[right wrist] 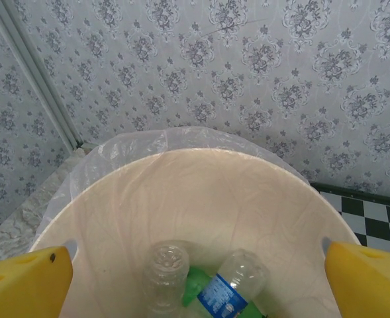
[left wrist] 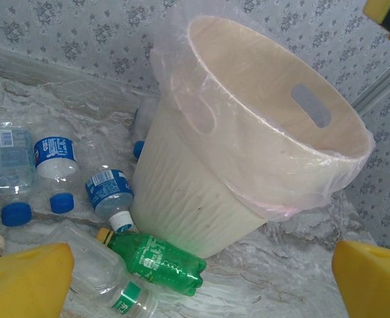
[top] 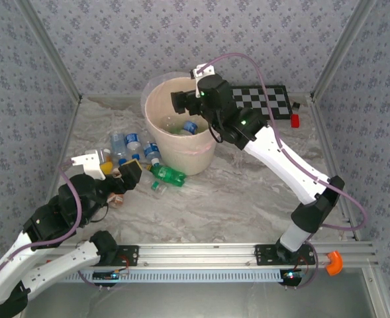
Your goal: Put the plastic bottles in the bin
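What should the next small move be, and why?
Probably lower the left pincer onto the orange-brown bottle: it hangs open, and the bottle lies on the table by the bin, just below it. The right pincer is open over the bin, holding nothing.

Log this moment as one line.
right claw: open over bin | left claw: open, near green bottle | in bin: blue-labelled bottle | on table: clear bottles

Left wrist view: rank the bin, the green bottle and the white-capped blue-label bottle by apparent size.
1. bin, by far.
2. green bottle.
3. white-capped blue-label bottle; it lies farther back, so this gap is unsure.
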